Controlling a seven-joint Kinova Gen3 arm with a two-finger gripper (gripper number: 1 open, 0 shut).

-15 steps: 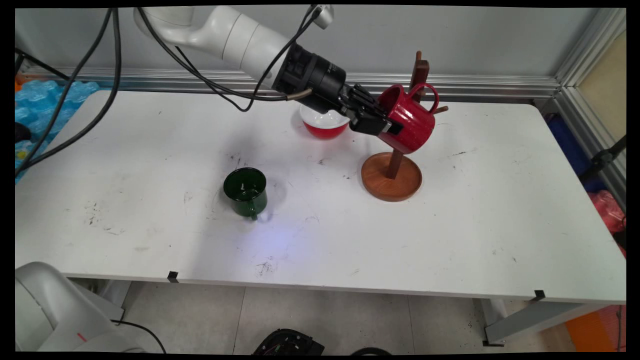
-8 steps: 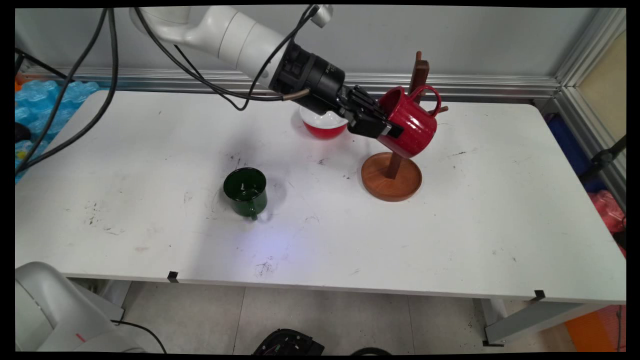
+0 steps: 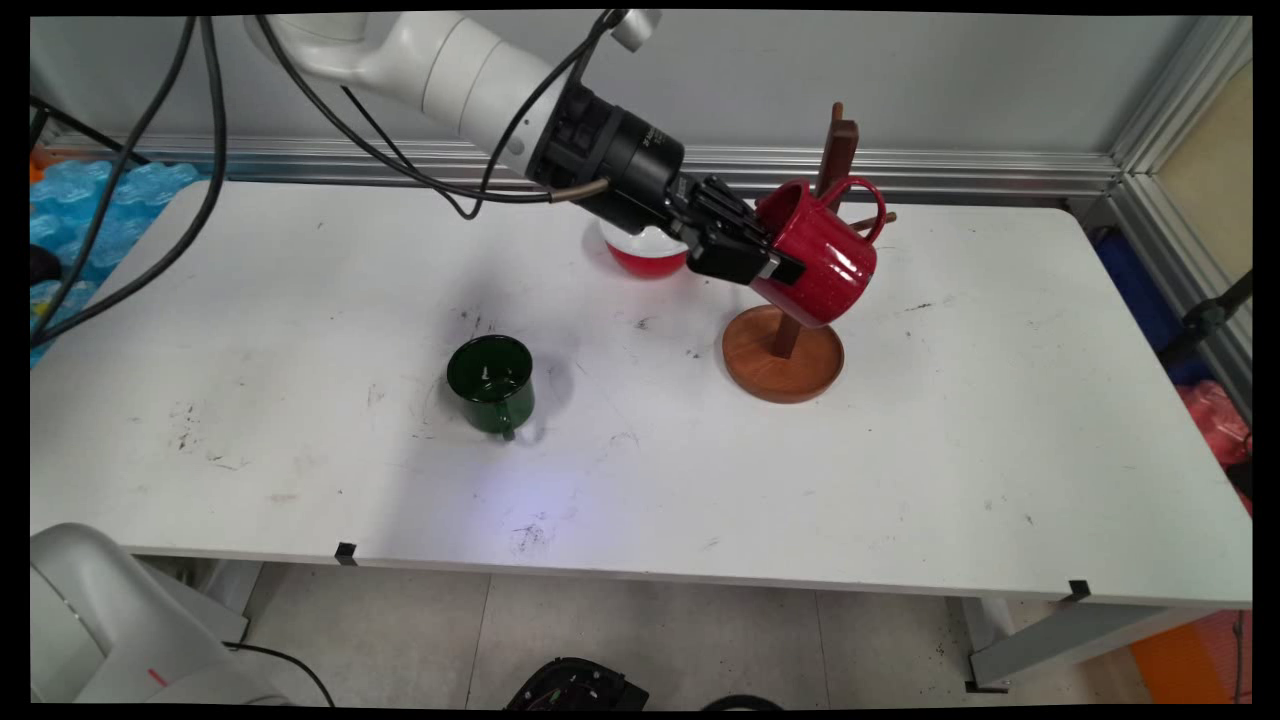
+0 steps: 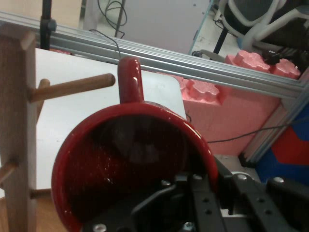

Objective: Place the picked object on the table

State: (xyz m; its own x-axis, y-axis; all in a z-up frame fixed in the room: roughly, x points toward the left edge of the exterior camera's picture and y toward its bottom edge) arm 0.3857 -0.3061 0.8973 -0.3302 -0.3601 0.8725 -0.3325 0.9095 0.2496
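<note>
The end effector [image 3: 768, 262] grips the wall of a mug [image 3: 825, 262], one finger inside it, the mug tilted in the air to its right. A mug stand [image 3: 785, 352] rises on the counter [image 3: 900, 450] just below and behind the mug, a peg [image 4: 72, 87] beside the mug's handle [image 4: 130, 79]. A bowl [image 3: 650, 258] sits just behind and left of the end effector. A cup [image 3: 490, 383] stands well apart, left and nearer the front.

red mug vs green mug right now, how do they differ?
The red mug is off the table, held by the end effector beside the wooden mug tree; the green mug stands alone on the table.
The red mug is tilted, mouth toward the arm; the green mug is upright, mouth up.
The red mug's handle sits next to a tree peg; the green mug's handle faces the near edge.
Both are glossy, single-handled mugs.
</note>
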